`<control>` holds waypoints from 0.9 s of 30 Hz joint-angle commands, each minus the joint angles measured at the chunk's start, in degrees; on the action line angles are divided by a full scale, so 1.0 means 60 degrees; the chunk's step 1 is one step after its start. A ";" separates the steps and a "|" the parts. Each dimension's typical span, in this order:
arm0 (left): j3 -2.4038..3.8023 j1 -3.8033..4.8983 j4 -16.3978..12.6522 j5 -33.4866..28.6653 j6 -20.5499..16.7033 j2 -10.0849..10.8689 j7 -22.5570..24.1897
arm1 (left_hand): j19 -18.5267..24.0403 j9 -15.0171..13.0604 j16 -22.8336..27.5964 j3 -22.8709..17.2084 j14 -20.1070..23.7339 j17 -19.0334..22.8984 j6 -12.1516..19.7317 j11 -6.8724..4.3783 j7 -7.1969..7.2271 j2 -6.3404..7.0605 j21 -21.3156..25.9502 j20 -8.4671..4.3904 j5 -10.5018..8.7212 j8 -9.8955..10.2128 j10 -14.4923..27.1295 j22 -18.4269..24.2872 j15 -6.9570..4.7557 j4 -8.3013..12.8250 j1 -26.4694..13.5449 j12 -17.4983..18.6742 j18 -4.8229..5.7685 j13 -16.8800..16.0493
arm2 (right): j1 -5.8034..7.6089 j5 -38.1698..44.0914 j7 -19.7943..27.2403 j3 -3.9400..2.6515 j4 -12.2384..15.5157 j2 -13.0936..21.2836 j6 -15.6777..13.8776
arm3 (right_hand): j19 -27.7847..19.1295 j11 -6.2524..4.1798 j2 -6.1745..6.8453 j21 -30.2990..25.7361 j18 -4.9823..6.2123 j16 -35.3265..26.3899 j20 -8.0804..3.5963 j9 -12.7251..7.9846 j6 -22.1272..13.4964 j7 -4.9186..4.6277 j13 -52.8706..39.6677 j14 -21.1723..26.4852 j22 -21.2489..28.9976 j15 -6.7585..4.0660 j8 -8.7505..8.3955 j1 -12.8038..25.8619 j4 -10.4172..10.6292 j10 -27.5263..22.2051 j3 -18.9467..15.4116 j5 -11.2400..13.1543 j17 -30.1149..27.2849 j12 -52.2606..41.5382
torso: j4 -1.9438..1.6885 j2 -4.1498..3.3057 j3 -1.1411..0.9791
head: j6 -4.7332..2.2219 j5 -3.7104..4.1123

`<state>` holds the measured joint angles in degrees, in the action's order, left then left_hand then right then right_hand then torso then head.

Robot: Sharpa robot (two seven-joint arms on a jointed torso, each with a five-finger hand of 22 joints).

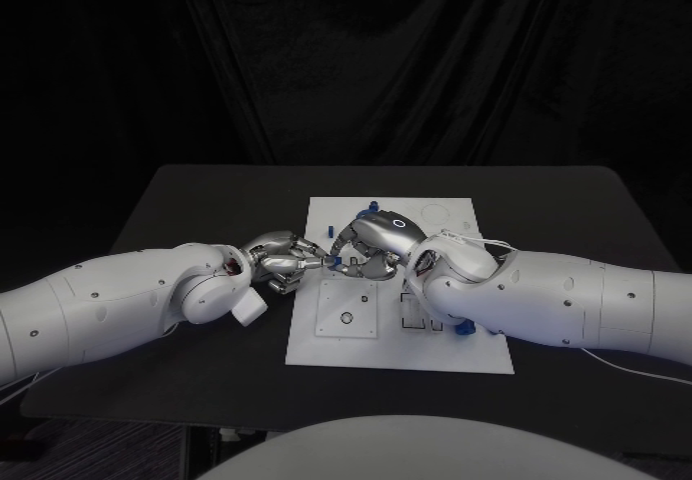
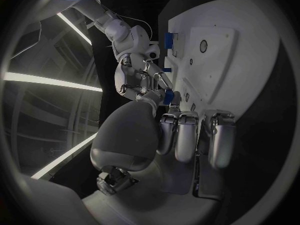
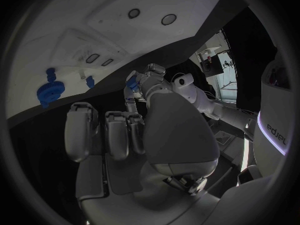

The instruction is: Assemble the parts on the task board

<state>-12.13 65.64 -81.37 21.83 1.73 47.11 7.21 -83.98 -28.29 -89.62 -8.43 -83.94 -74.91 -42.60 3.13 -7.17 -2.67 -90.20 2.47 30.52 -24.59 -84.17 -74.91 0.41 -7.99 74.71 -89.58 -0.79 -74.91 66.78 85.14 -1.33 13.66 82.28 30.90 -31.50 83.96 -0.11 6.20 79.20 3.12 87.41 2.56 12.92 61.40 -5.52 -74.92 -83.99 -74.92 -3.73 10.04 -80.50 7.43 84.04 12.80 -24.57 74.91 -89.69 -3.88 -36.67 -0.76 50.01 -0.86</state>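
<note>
Left hand (image 1: 283, 257) and right hand (image 1: 378, 243) meet fingertip to fingertip at task board (image 1: 433, 350) left edge, fingers of both pinching small blue part (image 1: 332, 261). Blue gear (image 3: 47, 89) lies on board.

Task board (image 1: 447, 345): white rectangular plate, flat on the table's middle, with round and slotted recesses. 1 small blue part (image 1: 332, 261) above the board near its left edge, pinched between both hands' fingertips. Blue gear-shaped part (image 3: 47, 90) on the board. Another blue part (image 1: 463, 327) near the board's right edge.
</note>
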 commanded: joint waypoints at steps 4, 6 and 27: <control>0.0010 -0.0031 0.0013 -0.0041 0.0200 -0.0024 0.0209 | -0.0584 0.0012 -0.0010 -0.0066 -0.0892 -0.2283 -0.0080 -0.0072 0.0008 0.0005 -0.0032 0.0083 0.0045 -0.0070 -0.0903 -0.2389 -0.0081 -0.0024 0.0065 -0.0013 0.0067 -0.2452 | 0.0016 0.0009 0.0004 -0.0008 0.0049 -0.0012 0.0140 | 0.0295 -0.0053 -0.0037 -0.0008 -0.0093 -0.0049 -0.0048 0.0602 0.0185 0.0255 -0.2513 -0.0846 -0.1952 -0.0059 0.0035 0.0054 0.0044 0.0994 -0.0005 -0.0032 0.1823 -0.0052 | -0.0004 0.0000 0.0001 | -0.0002 -0.0015; 0.0010 -0.0037 0.0016 -0.0041 0.0226 -0.0031 0.0186 | -0.0590 0.0010 -0.0010 -0.0070 -0.0892 -0.2283 -0.0110 -0.0078 0.0017 0.0007 -0.0030 0.0083 0.0040 -0.0096 -0.0904 -0.2392 -0.0086 -0.0028 0.0065 -0.0014 0.0068 -0.2453 | 0.0016 0.0009 0.0003 -0.0007 0.0042 -0.0026 0.0154 | 0.0288 -0.0053 -0.0039 -0.0026 -0.0088 -0.0047 -0.0049 0.0608 0.0177 0.0254 -0.2513 -0.0847 -0.1947 -0.0059 0.0033 0.0048 0.0039 0.0994 -0.0001 -0.0029 0.1827 -0.0052 | -0.0004 -0.0001 0.0001 | -0.0002 -0.0027; 0.0010 -0.0066 0.0098 -0.0041 0.0267 -0.0067 0.0097 | -0.0686 0.0092 -0.0022 -0.1032 -0.0920 -0.2334 -0.0877 -0.0324 0.0269 0.0036 -0.0016 0.0045 0.1425 -0.0675 -0.0930 -0.2420 -0.0310 0.0150 0.0430 -0.0035 0.0074 -0.2476 | 0.0016 0.0009 -0.0036 -0.0005 0.0046 0.0004 0.0518 | 0.0237 0.0038 -0.0019 -0.0146 -0.0066 -0.0101 -0.0015 0.0712 -0.0132 0.0145 -0.2513 -0.0830 -0.1909 0.0006 -0.0131 0.0089 0.0035 0.0994 0.0020 0.0309 0.1749 -0.0052 | -0.0001 0.0000 -0.0001 | -0.0002 -0.0075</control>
<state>-12.15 65.36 -80.83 21.85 2.38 46.76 7.06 -83.98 -27.48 -89.63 -14.14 -84.06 -74.91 -45.55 1.57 -7.28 -2.22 -90.20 2.46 38.63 -27.84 -84.06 -74.91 -1.14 -7.19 76.42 -89.58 -0.80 -74.91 66.82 85.09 -1.23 13.62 82.45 30.71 -29.49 83.96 -0.10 6.43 78.47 3.13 87.18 2.56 16.12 60.70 -4.82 -74.91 -83.99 -74.91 -3.73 9.43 -80.28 7.43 84.04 12.79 -22.93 74.91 -89.69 -3.88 -36.67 -0.76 50.01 -1.35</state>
